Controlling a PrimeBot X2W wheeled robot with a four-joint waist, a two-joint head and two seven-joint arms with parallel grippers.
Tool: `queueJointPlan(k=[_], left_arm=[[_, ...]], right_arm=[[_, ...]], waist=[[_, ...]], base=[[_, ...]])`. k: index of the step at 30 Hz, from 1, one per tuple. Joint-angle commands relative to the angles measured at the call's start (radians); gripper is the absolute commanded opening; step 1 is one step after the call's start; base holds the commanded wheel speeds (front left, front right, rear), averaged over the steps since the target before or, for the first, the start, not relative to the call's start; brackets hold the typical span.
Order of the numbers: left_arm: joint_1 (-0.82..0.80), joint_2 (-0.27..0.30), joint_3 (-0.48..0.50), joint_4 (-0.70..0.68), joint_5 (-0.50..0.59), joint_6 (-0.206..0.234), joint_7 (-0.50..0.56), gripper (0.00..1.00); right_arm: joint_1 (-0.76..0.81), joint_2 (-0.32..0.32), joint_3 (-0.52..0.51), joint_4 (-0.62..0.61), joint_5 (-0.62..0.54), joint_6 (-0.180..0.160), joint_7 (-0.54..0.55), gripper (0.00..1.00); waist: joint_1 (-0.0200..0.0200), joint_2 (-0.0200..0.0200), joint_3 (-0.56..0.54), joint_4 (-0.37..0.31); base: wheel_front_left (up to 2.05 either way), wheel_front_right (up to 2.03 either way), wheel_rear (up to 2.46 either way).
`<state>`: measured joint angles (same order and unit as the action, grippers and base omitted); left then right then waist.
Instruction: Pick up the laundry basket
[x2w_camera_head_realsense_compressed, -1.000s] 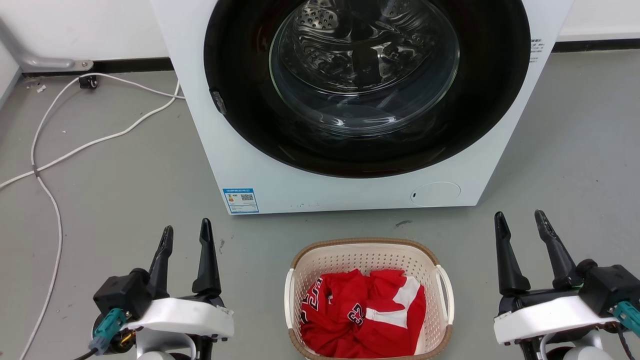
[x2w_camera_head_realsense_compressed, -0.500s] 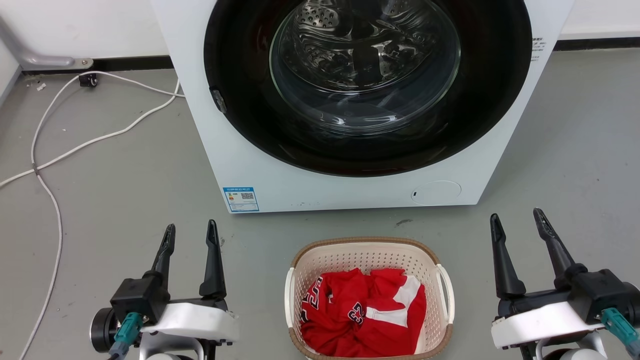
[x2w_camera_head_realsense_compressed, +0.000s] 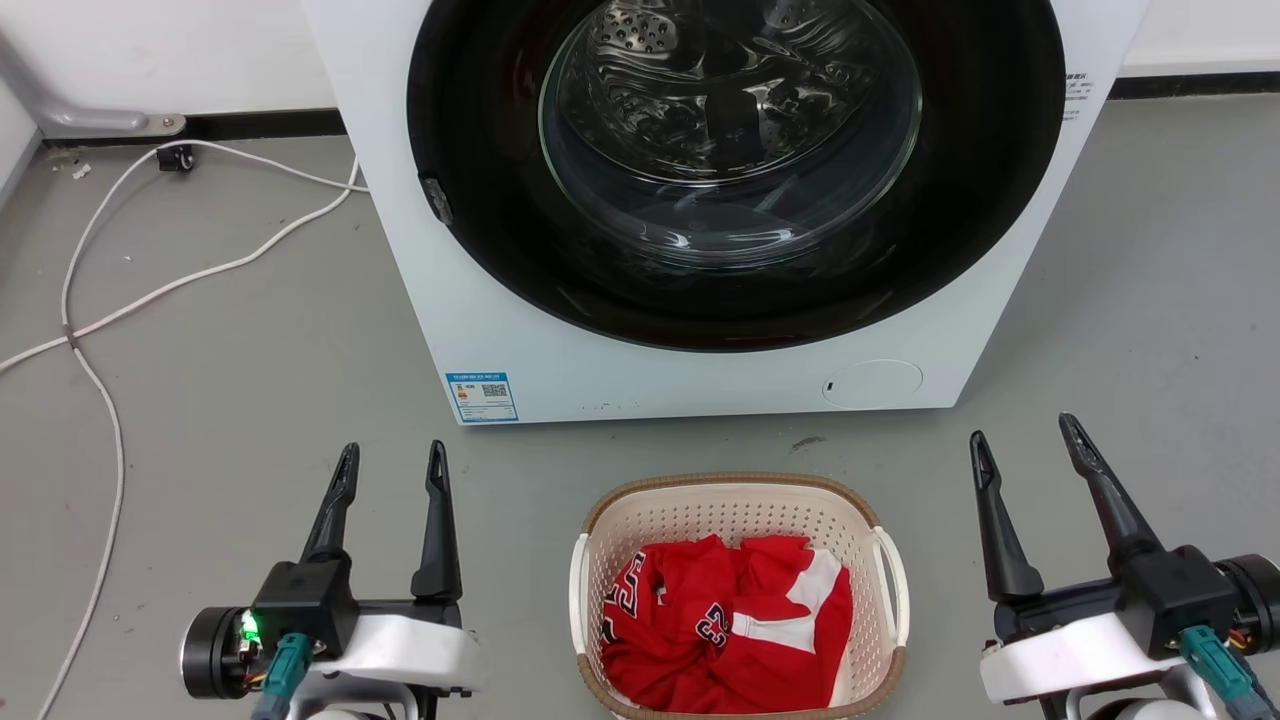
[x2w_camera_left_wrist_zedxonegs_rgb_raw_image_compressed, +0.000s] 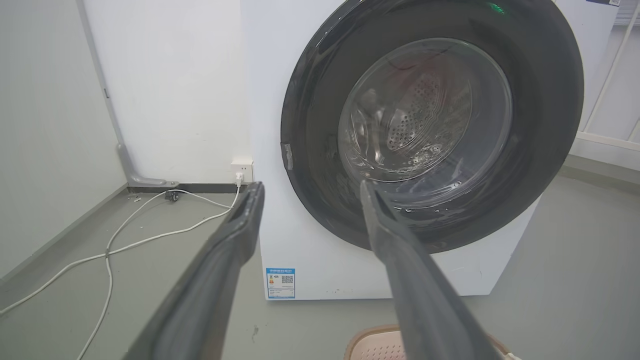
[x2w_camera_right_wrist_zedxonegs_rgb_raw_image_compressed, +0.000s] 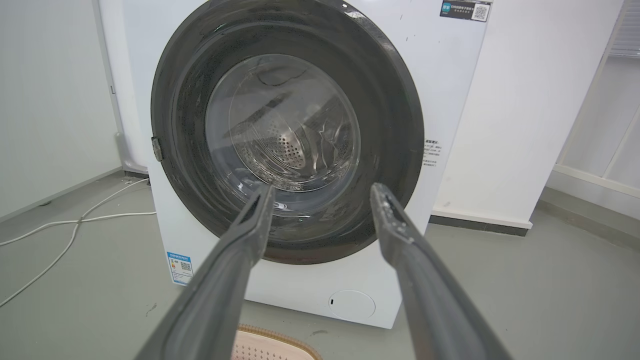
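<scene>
Nearest the robot, the left gripper (x2w_camera_head_realsense_compressed: 392, 450) and the right gripper (x2w_camera_head_realsense_compressed: 1022, 428) flank the small, cream-white, perforated plastic, brown-rimmed laundry basket (x2w_camera_head_realsense_compressed: 735, 484). The basket sits on the grey floor (x2w_camera_head_realsense_compressed: 250, 420) between them, well apart from both.

Over the last second both wrists have rolled. The left gripper's dark body has turned up to show a green light (x2w_camera_head_realsense_compressed: 247, 628), and its fingers now stand closer to upright and a little nearer the basket. The right gripper's fingers have shifted slightly inward as well. Both pairs of fingers remain spread and hold nothing.

The basket has not moved. A crumpled red-and-white jersey (x2w_camera_head_realsense_compressed: 730, 625) lies inside it, and its two white side handles (x2w_camera_head_realsense_compressed: 578, 590) are untouched.

I read this as alignment before the grasp: the fingers are being turned to suit the handles, but the reach inward and down is yet to come. In each wrist view the basket's rim just shows at the bottom edge (x2w_camera_left_wrist_zedxonegs_rgb_raw_image_compressed: 372, 345) (x2w_camera_right_wrist_zedxonegs_rgb_raw_image_compressed: 270, 345) beneath the fingers, and both grippers point past it towards the washing machine.

Beyond stands the large white washing machine with a dark round glass door (x2w_camera_head_realsense_compressed: 560, 340). At far left a white cable (x2w_camera_head_realsense_compressed: 100, 320) trails across the floor towards the wall.
</scene>
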<state>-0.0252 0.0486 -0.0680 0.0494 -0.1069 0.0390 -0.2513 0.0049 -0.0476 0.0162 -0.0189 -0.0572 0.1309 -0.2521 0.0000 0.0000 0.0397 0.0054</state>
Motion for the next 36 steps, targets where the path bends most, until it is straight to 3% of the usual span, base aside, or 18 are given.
queueJointPlan(k=[1, 36], left_arm=[[0.010, 0.003, -0.003, -0.008, 0.022, 0.007, -0.009, 1.00], [-0.006, 0.003, -0.005, 0.008, 0.050, 0.008, -0.015, 1.00]], right_arm=[[0.011, -0.005, 0.002, -0.010, -0.022, 0.000, -0.008, 1.00], [0.001, -0.004, -0.003, 0.000, -0.028, 0.000, -0.013, 1.00]], waist=[[0.0000, 0.0000, 0.000, 0.000], [0.0000, 0.0000, 0.016, -0.001]], base=[[0.00, 0.00, 0.00], [0.00, 0.00, 0.00]])
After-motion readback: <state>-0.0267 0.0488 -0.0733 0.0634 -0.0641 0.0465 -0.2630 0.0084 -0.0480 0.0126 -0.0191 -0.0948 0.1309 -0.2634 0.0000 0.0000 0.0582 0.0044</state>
